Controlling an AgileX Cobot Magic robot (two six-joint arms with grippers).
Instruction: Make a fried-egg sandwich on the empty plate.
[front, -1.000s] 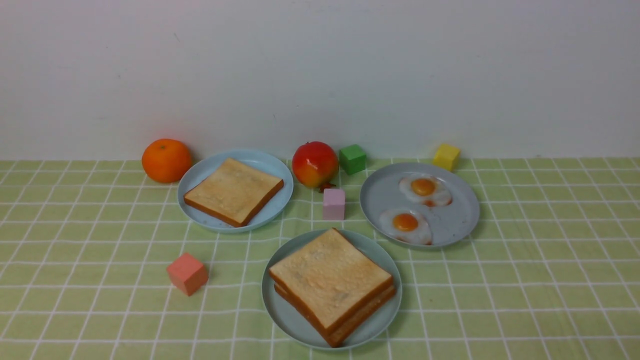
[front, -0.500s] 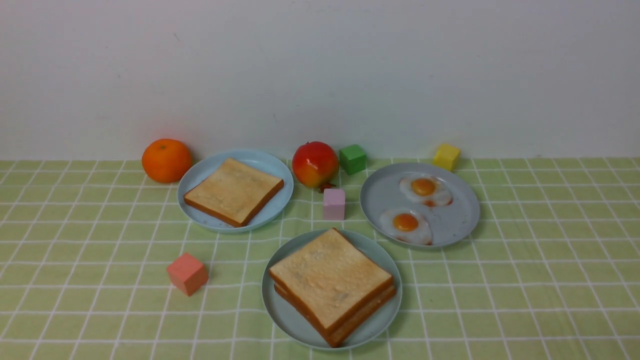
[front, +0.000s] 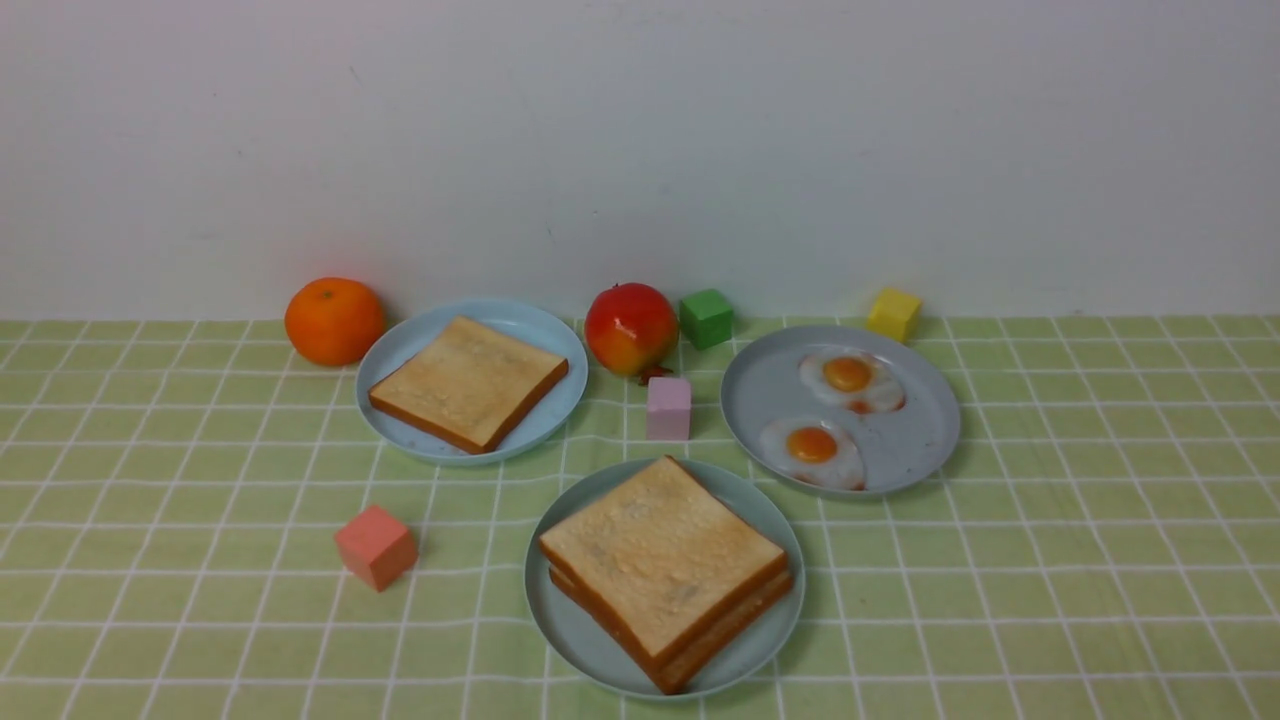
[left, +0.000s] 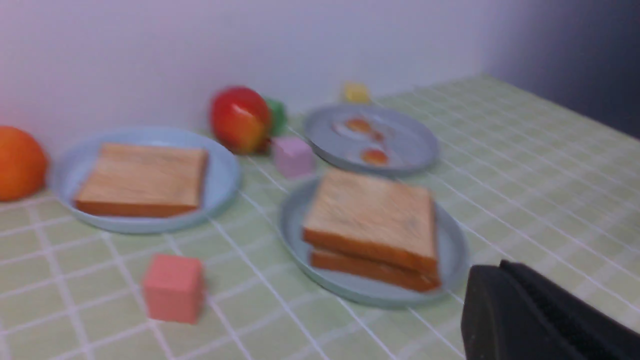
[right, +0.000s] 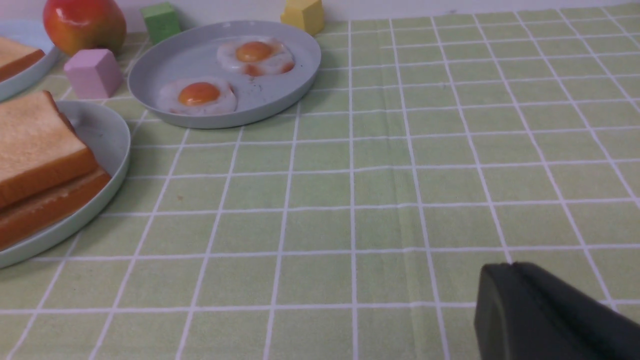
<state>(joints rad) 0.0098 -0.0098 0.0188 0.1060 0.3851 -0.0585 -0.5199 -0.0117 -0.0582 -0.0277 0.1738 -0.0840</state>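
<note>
Though the egg inside cannot be seen, the sandwich (front: 662, 570) lies as two stacked toast slices on the mint plate (front: 575, 628), nearest the robot on the green checked cloth (front: 1050, 580). Behind that plate and to its left, a sky-blue plate (front: 535, 325) carries a single toast slice (front: 468, 383); behind and to its right, a grey-blue plate (front: 905, 455) holds two fried eggs (front: 812, 447). Just behind the mint plate stands a pink-lilac cube (front: 668, 407), with an apple (front: 630, 327) and a green cube (front: 706, 317) farther back. An orange (front: 334, 320) sits far left of the sandwich plate, a yellow cube (front: 893, 313) far right, a red cube (front: 375, 546) beside it on the left.

Neither arm shows in the front view; only the wrist views catch each pincer. Both the left gripper (left: 500, 267) and the right gripper (right: 510, 266) have their fingers pressed together, holding nothing. No writing is readable anywhere.
</note>
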